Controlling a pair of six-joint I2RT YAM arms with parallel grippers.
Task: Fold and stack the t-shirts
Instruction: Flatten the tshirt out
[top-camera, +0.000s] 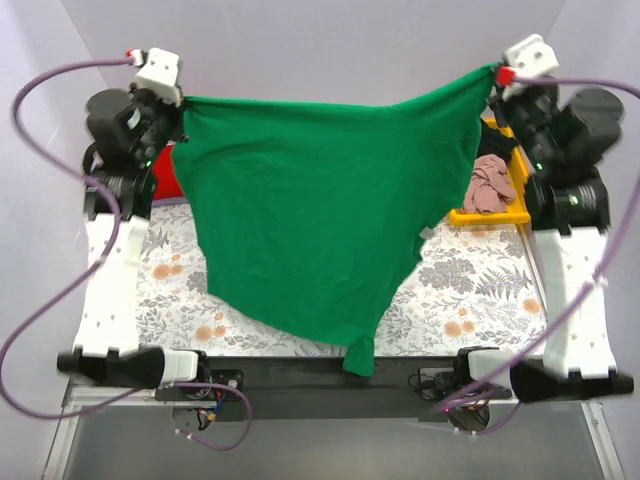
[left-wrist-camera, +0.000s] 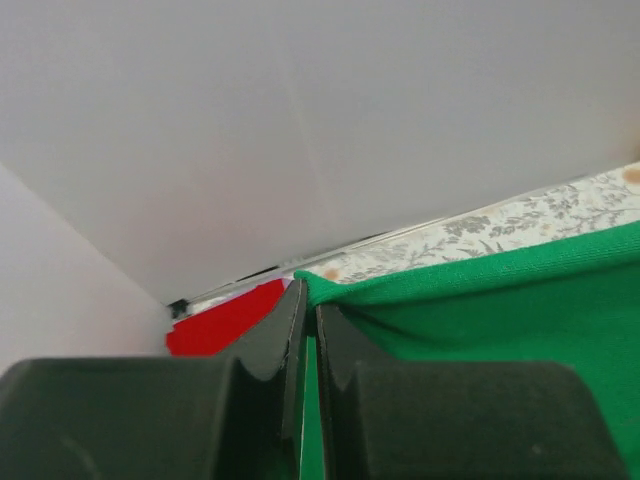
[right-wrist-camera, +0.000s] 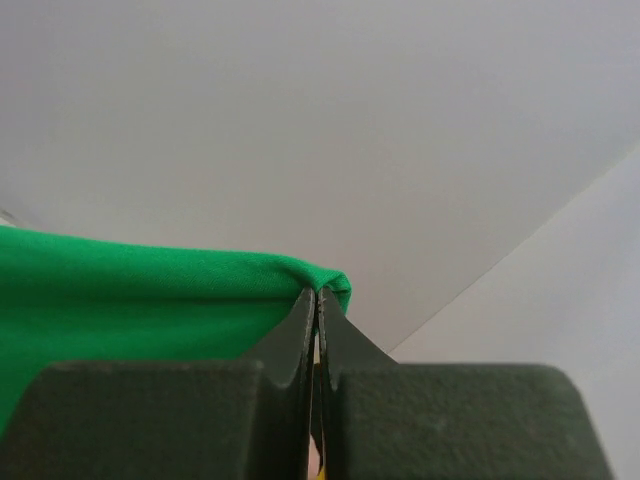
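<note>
1. Find the lowest tip of the green t-shirt (top-camera: 310, 220) at the near bench (top-camera: 300, 375) edge, between the two arm bases.
2. Note the floral cloth (top-camera: 480, 290) beneath; cannot tell whether the sagging middle touches it.
3. Read the stretched top edge as the long axis, running left to right between the tools, with the body hanging toward the near side.
4. Confirm the left tool (left-wrist-camera: 308, 300) clenched on the left corner and the right tool (right-wrist-camera: 318, 300) clenched on the right corner. Expect the cloth inward of each; neither arm sits nearer.
5. Locate the pink t-shirt (top-camera: 490, 185) in the yellow tray (top-camera: 490, 215) at far right and the red t-shirt (top-camera: 168, 170) at far left.
6. Check the small white tag (top-camera: 424, 234) on the right edge: no legible writing or brand.
</note>
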